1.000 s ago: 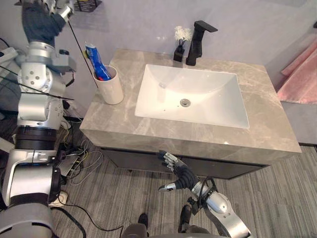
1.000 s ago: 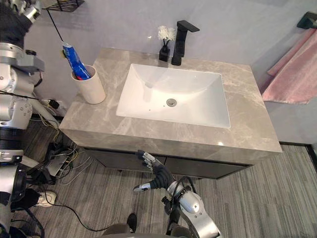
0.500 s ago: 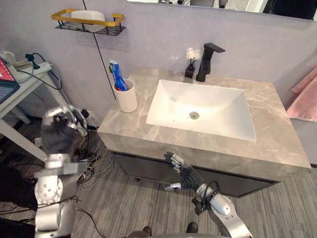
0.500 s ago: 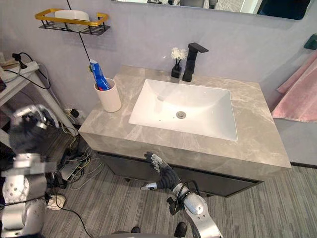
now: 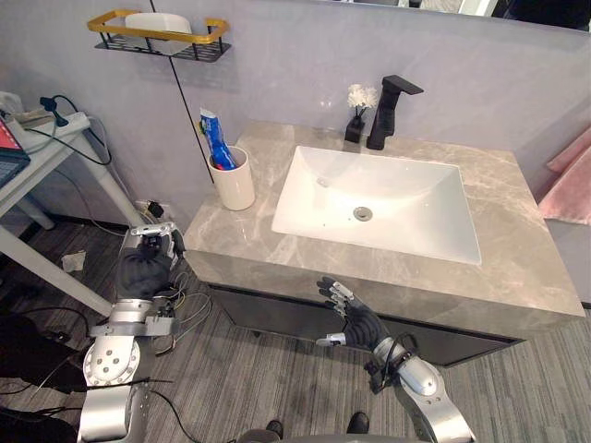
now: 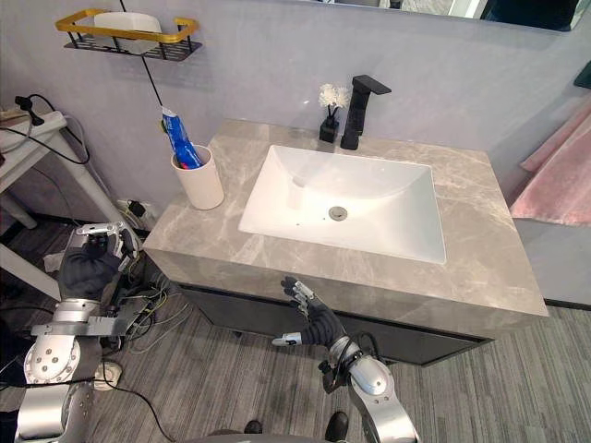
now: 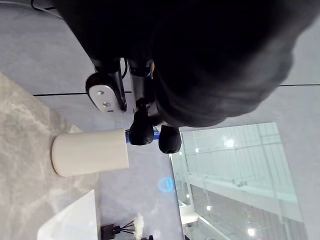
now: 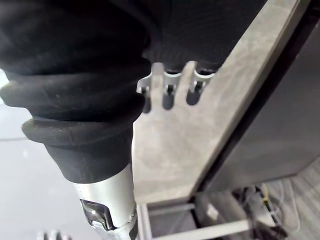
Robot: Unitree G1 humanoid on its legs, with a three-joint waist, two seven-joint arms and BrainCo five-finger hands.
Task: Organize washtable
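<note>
Surface (image 5: 517,268): grey marbled washtable top with a white rectangular sink (image 5: 416,198) sunk into it, drain (image 5: 363,213) near the basin's centre.

12 o'clock of the sink: black faucet (image 5: 383,113) upright at the back edge. A small black vase of white flowers (image 5: 355,125) stands just beside it at its 9 o'clock.

9 o'clock of the sink: cream cup (image 5: 234,180) upright on the surface near the left edge. A blue toothpaste tube (image 5: 214,140) stands in it, leaning toward 11 o'clock. Something red is also in the cup, possibly a brush handle; too small to tell.

Wall, 11 o'clock of the cup: black wire shelf (image 5: 212,26) with a gold rail, holding a white soap dish (image 5: 159,21).

3 o'clock of the surface: pink towel (image 5: 568,180).

Left robot hand (image 5: 143,272): below the surface's left edge, at the cup's 7 o'clock, touching nothing visible. Grip state: partly closed, empty.

Right robot hand (image 5: 358,321): in front of the cabinet at the sink's 6 o'clock, below the surface's front edge, fingers spread and straight, empty.
</note>
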